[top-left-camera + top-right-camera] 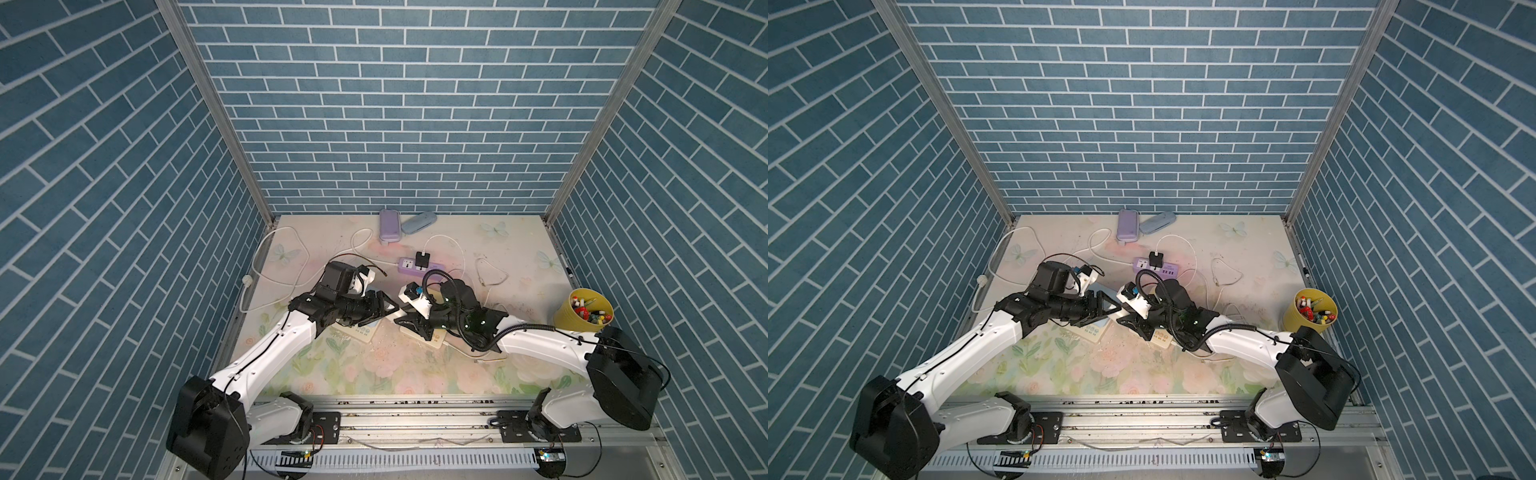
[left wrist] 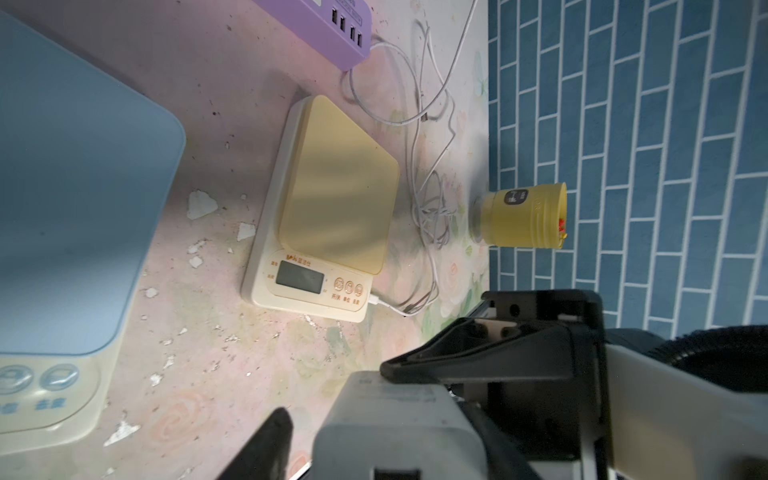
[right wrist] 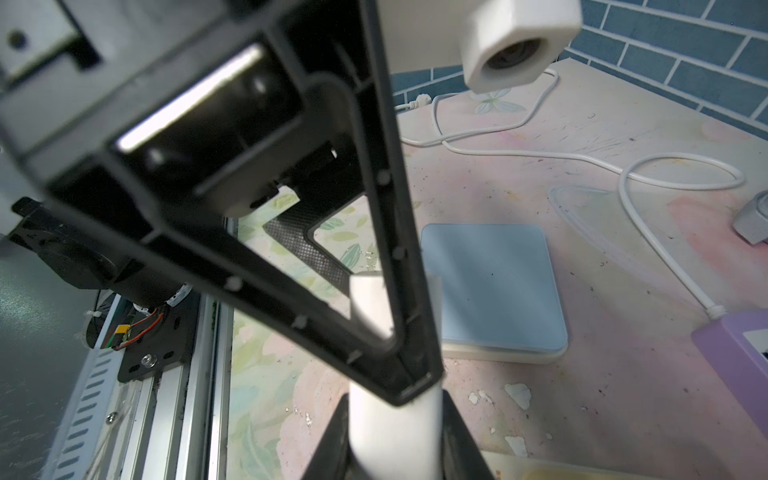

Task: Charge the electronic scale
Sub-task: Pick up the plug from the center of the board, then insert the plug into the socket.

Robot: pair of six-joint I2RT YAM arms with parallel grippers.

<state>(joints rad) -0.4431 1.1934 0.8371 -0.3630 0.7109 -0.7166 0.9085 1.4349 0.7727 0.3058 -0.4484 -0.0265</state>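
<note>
We see a yellow cup (image 1: 575, 322) at the right edge of the table (image 1: 374, 374), full of small coloured pieces (image 1: 590, 309). The yellow-topped scale (image 2: 332, 187) lies under the right arm, with a white cable (image 2: 390, 308) plugged in its side. The blue-topped scale (image 3: 494, 286) lies under the left arm. The right tool (image 3: 395, 440) grips a white block (image 3: 370, 303). The left tool (image 1: 392, 312) stands around this block; we cannot tell if it presses.
</note>
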